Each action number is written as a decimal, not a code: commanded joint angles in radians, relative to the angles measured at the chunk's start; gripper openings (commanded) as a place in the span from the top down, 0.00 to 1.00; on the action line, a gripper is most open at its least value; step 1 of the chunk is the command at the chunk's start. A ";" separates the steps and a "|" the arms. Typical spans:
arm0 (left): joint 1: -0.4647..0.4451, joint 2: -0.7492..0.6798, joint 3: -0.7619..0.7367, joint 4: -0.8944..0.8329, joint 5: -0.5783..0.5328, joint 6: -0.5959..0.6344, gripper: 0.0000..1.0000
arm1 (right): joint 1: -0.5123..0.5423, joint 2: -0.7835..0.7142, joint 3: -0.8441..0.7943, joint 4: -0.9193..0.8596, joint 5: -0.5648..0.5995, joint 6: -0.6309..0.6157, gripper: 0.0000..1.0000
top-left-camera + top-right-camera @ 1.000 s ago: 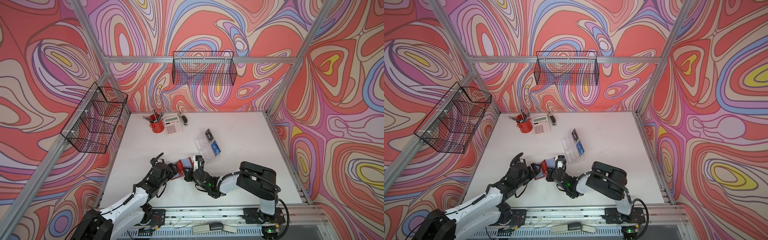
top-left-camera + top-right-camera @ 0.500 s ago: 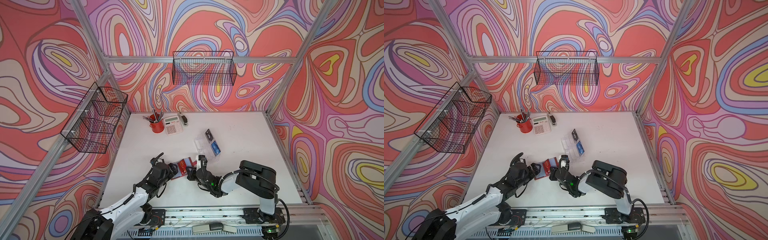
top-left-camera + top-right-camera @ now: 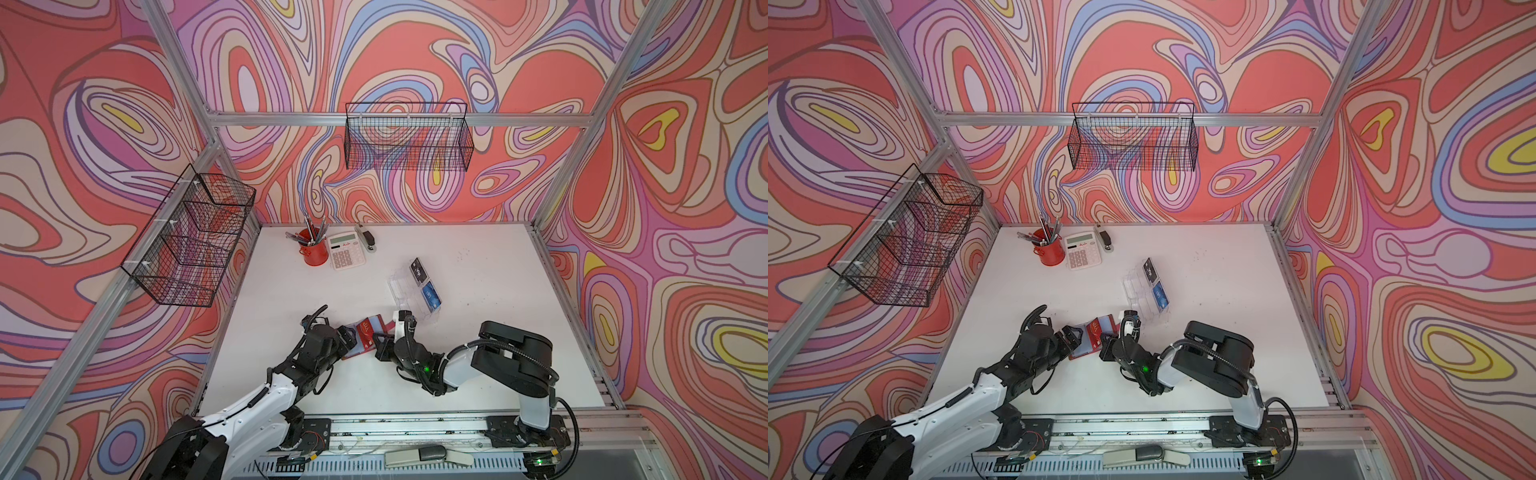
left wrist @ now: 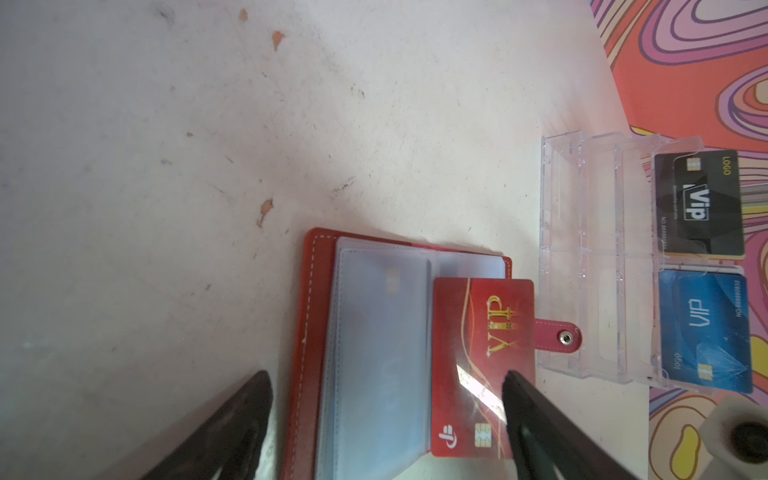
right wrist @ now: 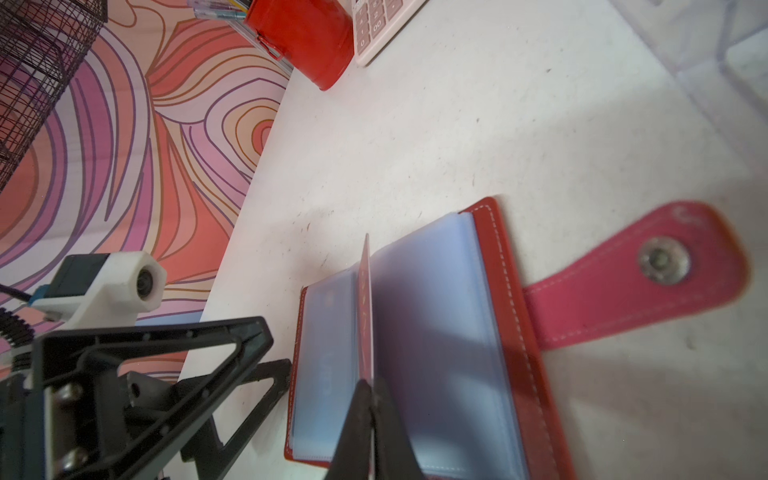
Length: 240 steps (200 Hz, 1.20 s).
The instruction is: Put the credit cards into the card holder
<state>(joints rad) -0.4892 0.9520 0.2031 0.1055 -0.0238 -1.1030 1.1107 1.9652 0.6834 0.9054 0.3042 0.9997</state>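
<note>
Clamping a red "VIP" card [image 4: 482, 332], the right gripper [image 5: 368, 386] is closed; the left gripper [image 4: 385, 376] gapes around the card holder [image 4: 318, 291].

Card holder [image 4: 312, 316]: red leather-like cover, matt, white thread stitching. Sleeves [image 4: 374, 332]: soft clear plastic, greyish haze, faint sheen. Strap [image 5: 602, 291]: matt pinkish-red leather look; snap [image 5: 660, 262] dull silver metal. Red VIP card [image 4: 478, 332]: glossy plastic, gold print (white glare streak across face). Black card [image 4: 698, 203], blue card [image 4: 702, 328]: smooth plastic. Stand [image 4: 582, 249]: clear hard acrylic, shiny edges. Table [image 4: 145, 166]: white, matt, scuffed, speckled. Pen cup [image 5: 307, 37]: glossy red, painted-metal look. Wall basket [image 3: 407, 141]: black wire.
</note>
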 commanded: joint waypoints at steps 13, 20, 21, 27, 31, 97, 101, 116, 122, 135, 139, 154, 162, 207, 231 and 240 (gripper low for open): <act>0.004 0.025 -0.014 -0.090 0.030 -0.010 0.11 | -0.007 0.060 0.022 0.027 -0.020 0.032 1.00; 0.003 0.027 -0.015 -0.088 0.031 -0.010 0.11 | -0.006 0.069 0.027 0.032 -0.023 0.035 1.00; 0.004 0.027 -0.015 -0.089 0.032 -0.011 0.11 | -0.006 0.071 0.027 0.032 -0.023 0.036 1.00; 0.003 0.027 -0.014 -0.087 0.033 -0.009 0.11 | -0.007 0.076 0.028 0.033 -0.026 0.036 1.00; 0.003 0.027 -0.013 -0.088 0.033 -0.011 0.11 | -0.006 0.079 0.031 0.036 -0.028 0.038 1.00; 0.004 0.030 -0.013 -0.081 0.041 -0.009 0.11 | -0.006 0.097 0.034 0.060 -0.037 0.057 1.00; 0.003 0.031 -0.013 -0.081 0.042 -0.008 0.11 | -0.006 0.097 0.033 0.061 -0.036 0.058 1.00; 0.004 0.033 -0.015 -0.081 0.042 -0.008 0.11 | -0.006 0.097 0.031 0.062 -0.034 0.059 1.00; 0.004 0.034 -0.014 -0.079 0.042 -0.009 0.11 | -0.006 0.100 0.032 0.063 -0.036 0.063 1.00; 0.004 0.037 -0.013 -0.078 0.042 -0.008 0.11 | -0.005 0.108 0.033 0.077 -0.044 0.065 1.00; 0.003 0.037 -0.013 -0.077 0.044 -0.008 0.11 | -0.007 0.109 0.033 0.076 -0.044 0.061 1.00; 0.004 0.038 -0.013 -0.078 0.044 -0.006 0.11 | -0.007 0.085 0.031 0.035 -0.019 0.047 1.00; 0.003 0.038 -0.014 -0.078 0.045 -0.005 0.11 | -0.006 0.064 0.030 0.004 0.000 0.036 1.00; 0.003 0.039 -0.014 -0.076 0.047 -0.005 0.11 | -0.006 0.033 0.024 -0.061 0.036 0.042 1.00; 0.004 0.040 -0.012 -0.076 0.044 -0.004 0.11 | -0.006 0.058 0.024 -0.043 0.032 0.068 1.00; 0.003 0.041 -0.012 -0.076 0.043 -0.004 0.11 | -0.006 0.065 0.027 -0.034 0.026 0.075 1.00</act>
<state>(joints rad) -0.4892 0.9657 0.2035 0.1284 -0.0036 -1.1000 1.1053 2.0029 0.7162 0.9005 0.3141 1.0481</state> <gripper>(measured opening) 0.893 0.047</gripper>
